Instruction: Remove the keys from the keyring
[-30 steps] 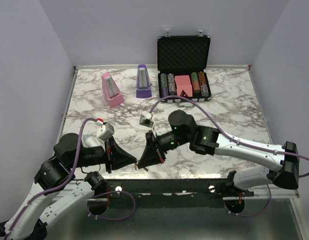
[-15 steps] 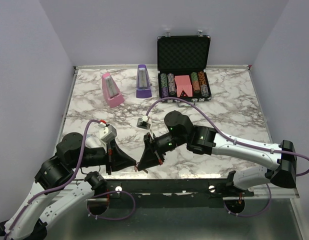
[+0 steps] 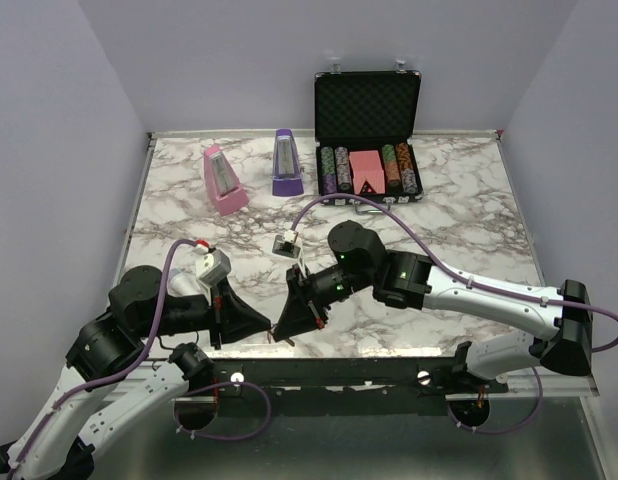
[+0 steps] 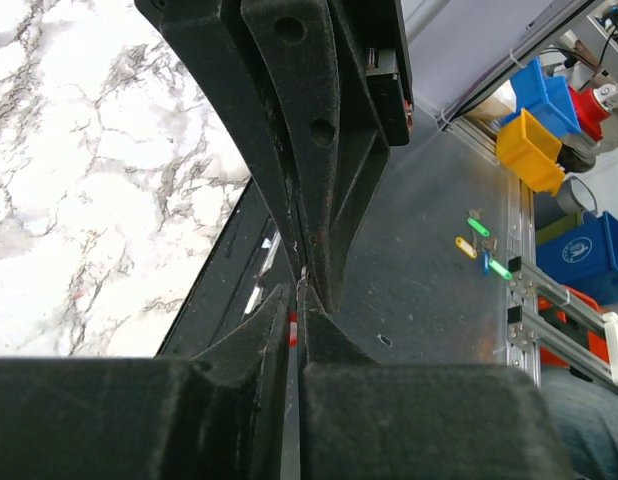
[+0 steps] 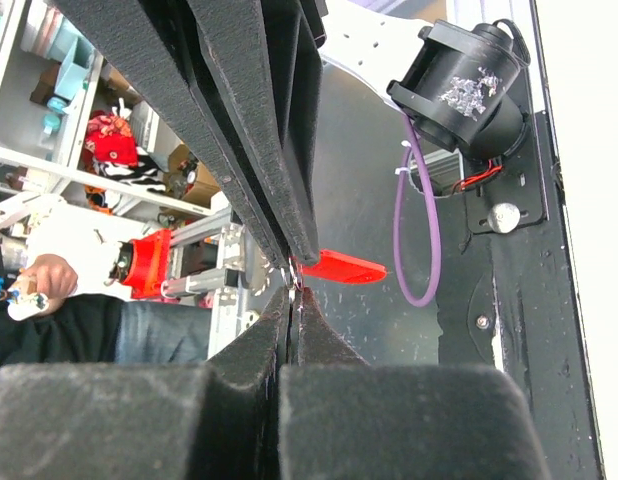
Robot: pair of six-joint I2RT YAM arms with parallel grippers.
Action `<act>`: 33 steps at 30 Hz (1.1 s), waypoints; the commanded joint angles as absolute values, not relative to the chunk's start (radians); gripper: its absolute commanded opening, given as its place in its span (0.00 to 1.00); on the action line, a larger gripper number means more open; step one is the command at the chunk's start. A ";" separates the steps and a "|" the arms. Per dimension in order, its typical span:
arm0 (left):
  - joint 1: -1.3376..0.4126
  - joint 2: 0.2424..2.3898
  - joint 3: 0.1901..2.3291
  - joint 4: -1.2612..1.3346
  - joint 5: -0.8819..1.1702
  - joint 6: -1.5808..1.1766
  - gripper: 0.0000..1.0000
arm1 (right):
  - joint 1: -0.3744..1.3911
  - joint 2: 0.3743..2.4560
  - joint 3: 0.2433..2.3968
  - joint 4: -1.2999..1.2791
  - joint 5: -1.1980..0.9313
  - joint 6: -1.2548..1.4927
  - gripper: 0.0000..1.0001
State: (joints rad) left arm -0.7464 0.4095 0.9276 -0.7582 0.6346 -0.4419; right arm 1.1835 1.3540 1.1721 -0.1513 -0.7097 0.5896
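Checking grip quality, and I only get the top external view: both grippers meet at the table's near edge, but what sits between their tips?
Observer: The right wrist view shows a red tag poking out sideways where the left gripper meets the right gripper.
Reviewer: Any metal there?
Observer: A thin silvery sliver shows between the tips, too small to call ring or key.
Reviewer: Is the right gripper closed?
Observer: Yes, its fingers are pressed flat together.

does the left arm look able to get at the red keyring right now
Probably yes: the left gripper meets the right gripper tip to tip, and the red keyring sticks out right beside that point with nothing in between.
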 commanded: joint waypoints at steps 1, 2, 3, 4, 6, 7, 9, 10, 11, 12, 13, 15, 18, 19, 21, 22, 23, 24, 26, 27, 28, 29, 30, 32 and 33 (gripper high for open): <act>-0.750 0.400 0.956 -0.796 0.595 -0.454 0.16 | 1.190 1.332 1.210 -0.087 -0.709 0.584 0.01; -0.749 0.397 0.957 -0.793 0.591 -0.457 0.18 | 1.192 1.330 1.209 -0.087 -0.707 0.583 0.01; -0.749 0.397 0.957 -0.787 0.591 -0.465 0.20 | 1.192 1.327 1.207 -0.087 -0.706 0.583 0.01; -0.749 0.394 0.960 -0.782 0.591 -0.466 0.25 | 1.190 1.327 1.206 -0.087 -0.706 0.583 0.01; -0.749 0.391 0.962 -0.775 0.591 -0.474 0.31 | 1.193 1.324 1.204 -0.087 -0.704 0.583 0.01; -0.749 0.393 0.962 -0.772 0.591 -0.477 0.34 | 1.192 1.322 1.203 -0.087 -0.703 0.583 0.01; -0.749 0.394 0.965 -0.769 0.591 -0.480 0.39 | 1.193 1.321 1.203 -0.087 -0.701 0.583 0.01; -0.749 0.394 0.968 -0.769 0.591 -0.480 0.43 | 1.193 1.319 1.201 -0.087 -0.700 0.583 0.01; -0.749 0.394 0.969 -0.765 0.591 -0.483 0.47 | 1.193 1.319 1.200 -0.087 -0.699 0.583 0.01; -0.749 0.393 0.971 -0.764 0.586 -0.485 0.50 | 1.195 1.316 1.200 -0.087 -0.698 0.583 0.01; -0.749 0.391 0.973 -0.764 0.580 -0.488 0.55 | 1.193 1.315 1.198 -0.087 -0.698 0.583 0.01; -0.749 0.385 0.983 -0.764 0.568 -0.492 0.63 | 1.195 1.315 1.197 -0.089 -0.695 0.581 0.01; -0.749 0.373 1.000 -0.759 0.557 -0.505 0.71 | 1.196 1.309 1.193 -0.092 -0.692 0.580 0.01; -0.749 0.368 1.005 -0.753 0.557 -0.509 0.72 | 1.195 1.307 1.193 -0.094 -0.690 0.580 0.01; -0.749 0.365 1.011 -0.752 0.560 -0.512 0.73 | 1.196 1.305 1.193 -0.094 -0.689 0.578 0.01; -0.749 0.364 1.012 -0.750 0.561 -0.512 0.73 | 1.195 1.304 1.193 -0.095 -0.689 0.578 0.01; -0.749 0.364 1.012 -0.750 0.560 -0.514 0.73 | 1.196 1.305 1.193 -0.094 -0.689 0.578 0.01; -0.749 0.362 1.011 -0.752 0.558 -0.514 0.73 | 1.195 1.304 1.195 -0.095 -0.689 0.580 0.01; -0.749 0.362 1.008 -0.750 0.563 -0.514 0.72 | 1.196 1.302 1.196 -0.097 -0.689 0.580 0.01; -0.749 0.362 1.005 -0.750 0.566 -0.514 0.71 | 1.195 1.301 1.198 -0.098 -0.689 0.578 0.01; -0.749 0.359 1.000 -0.749 0.569 -0.514 0.70 | 1.196 1.299 1.201 -0.098 -0.689 0.578 0.01; -0.750 0.357 0.997 -0.746 0.574 -0.515 0.70 | 1.197 1.299 1.203 -0.100 -0.690 0.580 0.01; -0.749 0.356 0.991 -0.742 0.580 -0.517 0.69 | 1.197 1.298 1.206 -0.100 -0.692 0.580 0.01; -0.749 0.348 0.974 -0.726 0.591 -0.522 0.68 | 1.198 1.296 1.212 -0.098 -0.693 0.580 0.01; -0.749 0.344 0.968 -0.719 0.592 -0.525 0.68 | 1.198 1.295 1.215 -0.098 -0.693 0.580 0.01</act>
State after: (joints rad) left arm -0.7467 0.3664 0.9943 -0.7555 0.5774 -0.5072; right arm 1.1904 1.3224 1.1732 -0.1188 -0.7010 0.5900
